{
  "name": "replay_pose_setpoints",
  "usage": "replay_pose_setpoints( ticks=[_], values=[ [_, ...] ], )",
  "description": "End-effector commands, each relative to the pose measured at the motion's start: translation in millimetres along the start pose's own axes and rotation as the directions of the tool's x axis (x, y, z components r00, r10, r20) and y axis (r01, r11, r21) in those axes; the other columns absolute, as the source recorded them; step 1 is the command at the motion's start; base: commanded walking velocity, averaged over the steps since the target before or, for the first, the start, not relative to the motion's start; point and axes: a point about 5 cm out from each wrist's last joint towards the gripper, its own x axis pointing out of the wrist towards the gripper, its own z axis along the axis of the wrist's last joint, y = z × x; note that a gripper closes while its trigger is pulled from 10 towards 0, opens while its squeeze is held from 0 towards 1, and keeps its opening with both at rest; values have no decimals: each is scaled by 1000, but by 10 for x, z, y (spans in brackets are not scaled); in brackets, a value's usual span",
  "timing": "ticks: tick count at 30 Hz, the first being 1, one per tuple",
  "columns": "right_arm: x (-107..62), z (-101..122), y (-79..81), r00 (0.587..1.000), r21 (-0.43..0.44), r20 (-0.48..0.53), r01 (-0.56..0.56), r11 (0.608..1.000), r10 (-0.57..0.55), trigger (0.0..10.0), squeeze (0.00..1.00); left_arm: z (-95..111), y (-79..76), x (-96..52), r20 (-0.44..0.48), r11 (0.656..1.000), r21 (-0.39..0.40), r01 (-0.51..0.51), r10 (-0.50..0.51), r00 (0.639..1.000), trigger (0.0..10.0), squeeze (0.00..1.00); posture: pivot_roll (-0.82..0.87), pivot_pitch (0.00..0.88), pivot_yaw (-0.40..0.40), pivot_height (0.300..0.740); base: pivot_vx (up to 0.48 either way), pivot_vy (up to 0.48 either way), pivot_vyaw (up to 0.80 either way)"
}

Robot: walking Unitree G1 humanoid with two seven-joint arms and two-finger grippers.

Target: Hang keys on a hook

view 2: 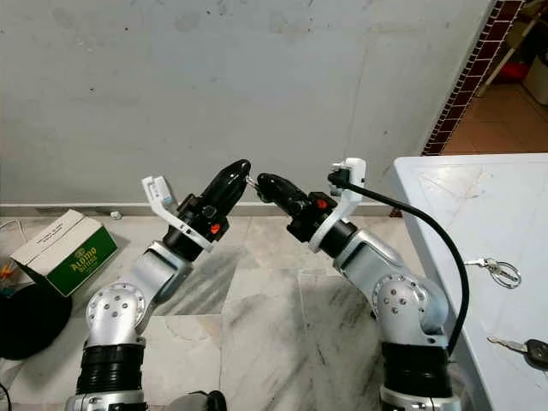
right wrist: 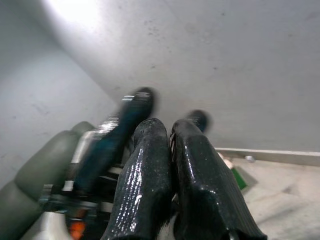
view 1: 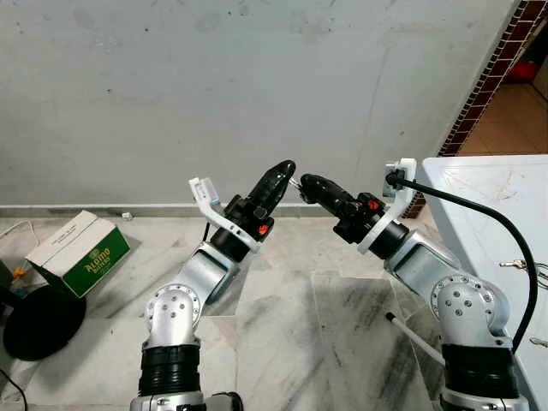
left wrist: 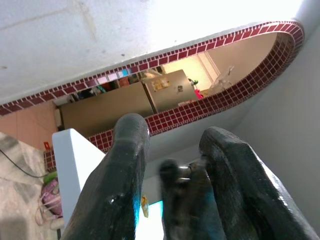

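Silver keys [view 2: 503, 272] lie flat on the white table [view 2: 445, 197], long axis roughly ten-to-four. They're at four o'clock from the right gripper [view 2: 262, 182], the nearer arm. Its fingers are pressed together, a silver metal piece between them. The left gripper [view 2: 244, 169] meets it tip to tip, fingers slightly apart. Green carton [view 2: 64, 250] at eight o'clock, closed.

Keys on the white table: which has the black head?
The single key nearest the robot, by the table's near edge. The key ring farther back is bare metal.
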Motion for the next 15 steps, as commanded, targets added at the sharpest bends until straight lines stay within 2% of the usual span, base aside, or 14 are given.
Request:
replay_pose_setpoints(
  ticks=[1,5,6,7,10,11,12,15],
  values=[
    [-2,8,70,999,-8,-11,-41,999,41,10000,0,-66,-10,58,-4,1000,-19,13,-13,1000,10000,0,-114,110,27,740,0,0,0],
    [-4,5,66,999,-7,-11,-38,999,38,10000,0,-75,-16,71,-3,999,-28,17,-17,1000,10000,0,-114,110,27,740,0,0,0],
    [-3,4,67,999,-9,-10,-37,999,37,10000,0,-79,-17,72,-2,999,-35,19,-19,1000,9333,0,-114,110,27,740,0,0,0],
    [-1,-3,68,999,-10,-12,-36,999,36,10000,0,-81,-15,68,0,999,-40,18,-18,1000,5137,0,-114,110,27,740,0,0,0],
    [-1,-8,68,999,-11,-13,-35,999,35,10000,0,-82,-12,66,1,999,-42,18,-18,1000,5137,0,-114,110,27,740,0,0,0],
    [0,-13,68,999,-10,-13,-35,999,35,10000,0,-83,-10,63,2,999,-44,17,-17,1000,2824,0,-114,110,27,740,0,0,0],
    [0,-18,72,999,-9,-15,-35,999,34,10000,0,-82,-10,60,5,999,-50,17,-17,1000,0,0,-113,112,28,740,0,0,0],
    [-1,-27,79,999,-8,-17,-32,999,32,10000,0,-62,-9,64,18,998,-56,17,-16,1000,0,0,-113,112,28,740,0,0,0]
  ],
)
